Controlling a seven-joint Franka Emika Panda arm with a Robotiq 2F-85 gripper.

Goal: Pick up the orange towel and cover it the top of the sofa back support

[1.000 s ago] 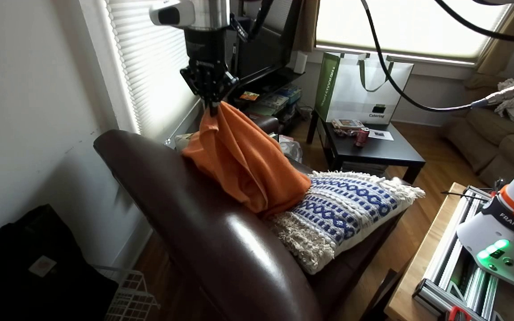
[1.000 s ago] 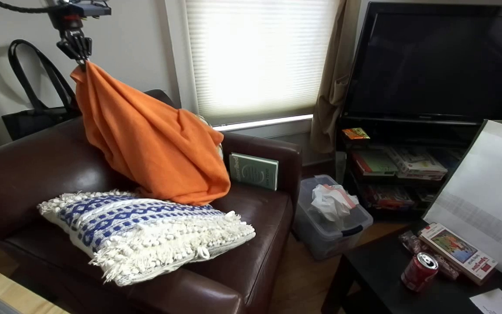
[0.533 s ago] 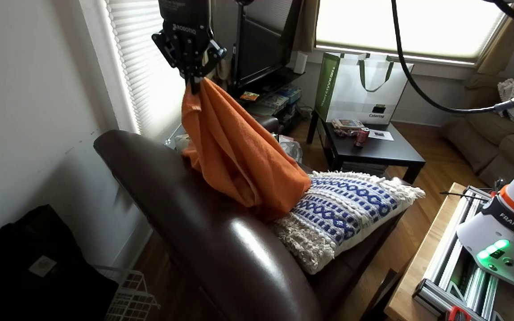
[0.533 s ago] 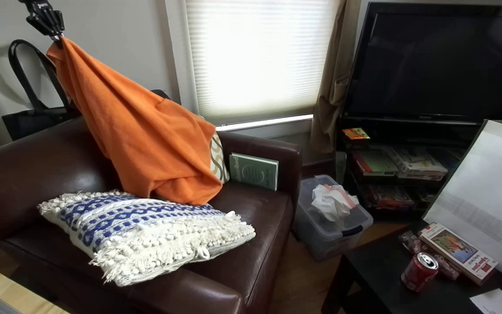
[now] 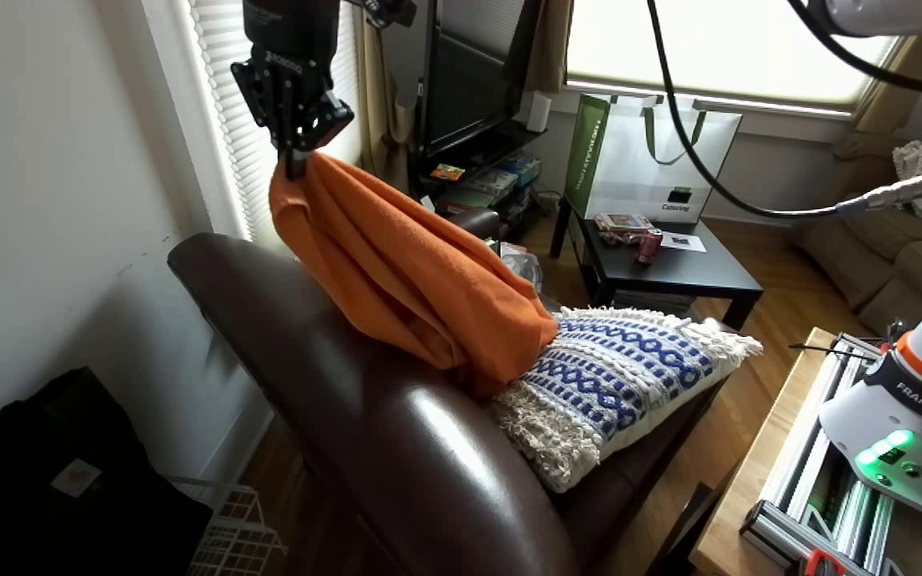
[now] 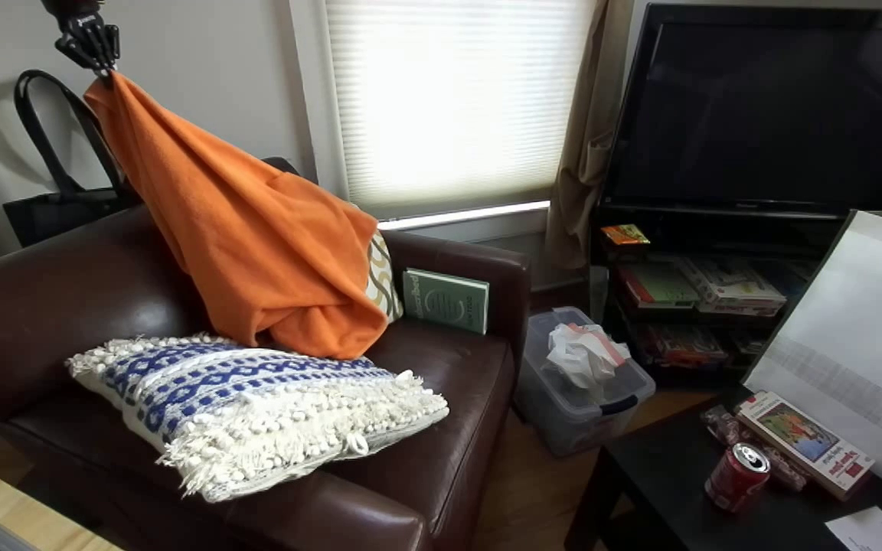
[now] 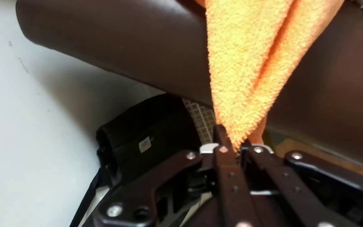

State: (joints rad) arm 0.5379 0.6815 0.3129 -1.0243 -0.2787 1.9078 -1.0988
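The orange towel (image 5: 417,276) hangs in folds from my gripper (image 5: 294,166). It also shows in an exterior view (image 6: 249,245) and the wrist view (image 7: 247,63). The gripper (image 6: 106,79) is shut on one end of it, raised above the brown leather sofa back (image 5: 325,384). The towel's lower part rests on the seat side, against the patterned pillow (image 6: 257,413). In the wrist view, the fingertips (image 7: 235,138) show past the rear edge of the sofa back (image 7: 121,44). The towel hides part of the sofa back (image 6: 50,283).
A black bag (image 5: 69,472) and a white wire basket (image 5: 241,520) stand behind the sofa, near the wall. A window blind (image 6: 456,107) is beside the sofa. A green book (image 6: 446,300) leans on the far armrest. A black table (image 5: 669,268) stands beyond.
My gripper has moved up and to the left in both exterior views, and slightly down lately. The towel's held end went with it, stretching the towel over the sofa back; its lower end stays low.
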